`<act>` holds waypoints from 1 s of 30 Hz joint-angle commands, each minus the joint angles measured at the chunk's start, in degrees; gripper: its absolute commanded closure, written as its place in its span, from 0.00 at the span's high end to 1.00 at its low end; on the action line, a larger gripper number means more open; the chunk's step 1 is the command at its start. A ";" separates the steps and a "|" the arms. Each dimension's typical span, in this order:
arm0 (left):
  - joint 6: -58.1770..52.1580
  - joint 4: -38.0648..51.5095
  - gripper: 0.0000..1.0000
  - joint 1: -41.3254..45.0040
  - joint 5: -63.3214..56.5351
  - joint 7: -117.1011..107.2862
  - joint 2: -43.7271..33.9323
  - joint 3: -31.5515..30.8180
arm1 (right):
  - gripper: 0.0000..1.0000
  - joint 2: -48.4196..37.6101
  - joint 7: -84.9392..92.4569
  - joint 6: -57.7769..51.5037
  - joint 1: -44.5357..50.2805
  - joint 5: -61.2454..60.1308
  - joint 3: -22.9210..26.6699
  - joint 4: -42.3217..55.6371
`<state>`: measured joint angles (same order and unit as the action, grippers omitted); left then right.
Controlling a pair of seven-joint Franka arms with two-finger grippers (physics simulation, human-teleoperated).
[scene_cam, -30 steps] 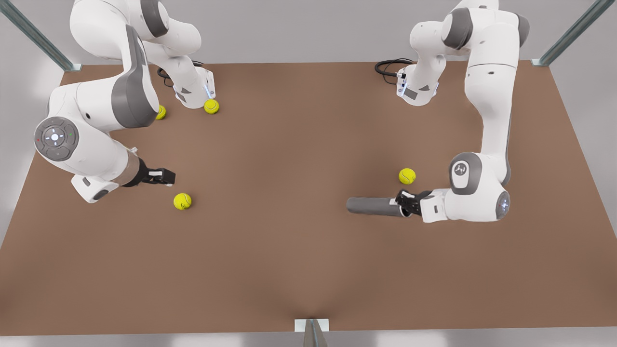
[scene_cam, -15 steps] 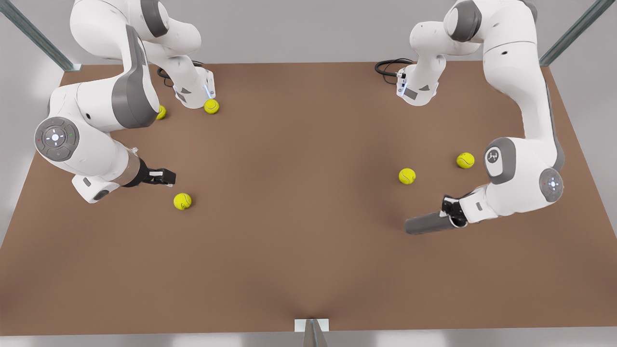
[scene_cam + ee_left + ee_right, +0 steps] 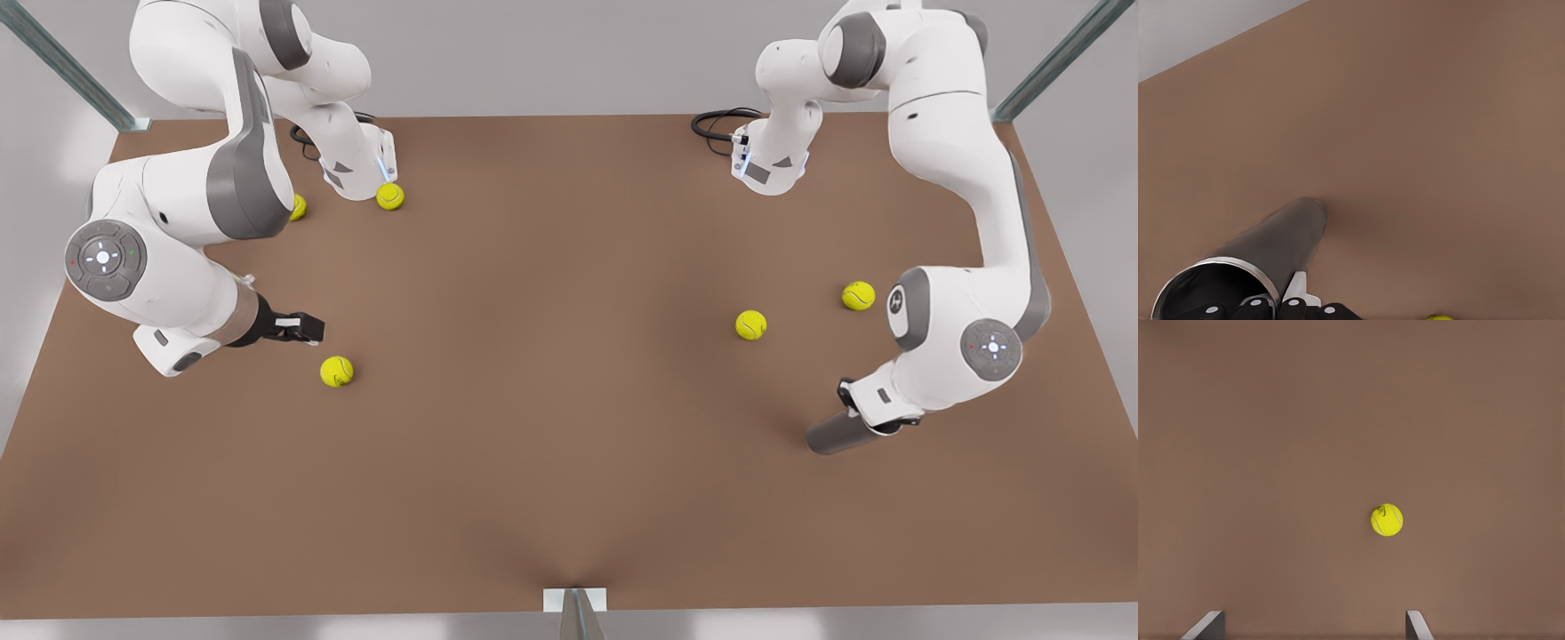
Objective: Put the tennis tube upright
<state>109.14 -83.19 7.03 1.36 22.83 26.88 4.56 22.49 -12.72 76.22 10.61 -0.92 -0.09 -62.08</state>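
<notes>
Grey metal is what you are holding nearest the table's near edge: the tennis tube (image 3: pixel 840 434) is tilting over the brown table (image 3: pixel 551 462), close to the right-hand edge as the front view shows it. Its long axis is running slantwise, the free end pointing toward the near edge and the front view's left, the gripped end rising toward the wrist. In the left wrist view the tennis tube (image 3: pixel 1265 257) is showing its silvery-rimmed hollow mouth next to the camera, while the far end is dipping toward the table; whether it is touching, you cannot tell. Your left gripper (image 3: pixel 876 418) is pinching the tube at that rimmed end, one finger (image 3: pixel 1297 290) pressing against the outer wall.

Farther in, a tennis ball (image 3: pixel 751 324) is lying between the tube and the table's middle, and another ball (image 3: pixel 858 295) is sitting beside the left arm's elbow. Across the table, near the opposite side edge, your right gripper (image 3: pixel 302 327) is waiting with its fingers spread, and a third ball (image 3: pixel 336 371) is resting just ahead of it, apart from the fingertips. Toward the far edge, a fourth ball (image 3: pixel 389 196) is lying at the right arm's base, and a fifth ball (image 3: pixel 297 207) is peeking out from behind that arm.
</notes>
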 commanded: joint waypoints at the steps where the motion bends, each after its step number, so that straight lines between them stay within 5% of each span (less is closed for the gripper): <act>1: 0.55 -0.04 0.21 0.00 -0.31 -4.02 0.28 0.01 | 1.00 -0.08 -0.11 -0.02 0.03 -0.05 0.00 0.03; 6: 0.37 -0.13 0.22 0.00 -0.40 -3.93 0.54 0.01 | 1.00 -0.08 -0.11 -0.02 0.03 -0.05 0.00 0.03; 7: 0.37 -0.13 0.96 0.00 -0.40 -4.02 0.54 0.01 | 1.00 -0.08 -0.11 -0.02 0.03 -0.05 0.00 0.03; 8: 0.37 -0.13 1.00 0.00 -0.40 -4.02 0.54 0.01 | 1.00 -0.08 -0.11 -0.02 0.03 -0.05 0.00 0.03; 23: 0.02 0.13 1.00 -0.09 -0.13 -4.37 -0.33 0.18 | 1.00 -0.08 -0.11 -0.02 0.03 -0.05 0.00 0.03; 30: -13.07 -3.64 1.00 -1.32 3.56 -26.60 -17.20 -0.96 | 1.00 -0.08 0.06 -0.02 -0.23 0.04 0.00 -0.15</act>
<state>101.50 -86.28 5.72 4.71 15.03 11.24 3.83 22.48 -12.78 76.22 10.38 -0.87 -0.09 -62.22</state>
